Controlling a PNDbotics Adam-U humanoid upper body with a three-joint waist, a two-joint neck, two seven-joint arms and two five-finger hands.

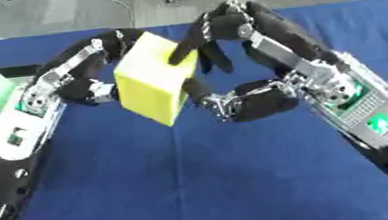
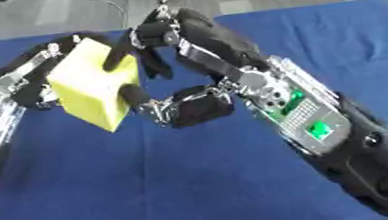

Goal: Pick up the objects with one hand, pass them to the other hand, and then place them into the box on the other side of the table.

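Blue-clothed table [image 1: 238, 178], grey floor [image 1: 48, 12] beyond, yellow block [image 1: 152, 78] between both hands.

light: bright, even | shadows: faint | focus: soft throughout | glare: none | edges: undistorted

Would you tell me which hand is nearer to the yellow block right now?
Neither: both touch it. The left hand curls round the yellow block from behind on its left; the right hand grips its right side, fingers over the top edge.
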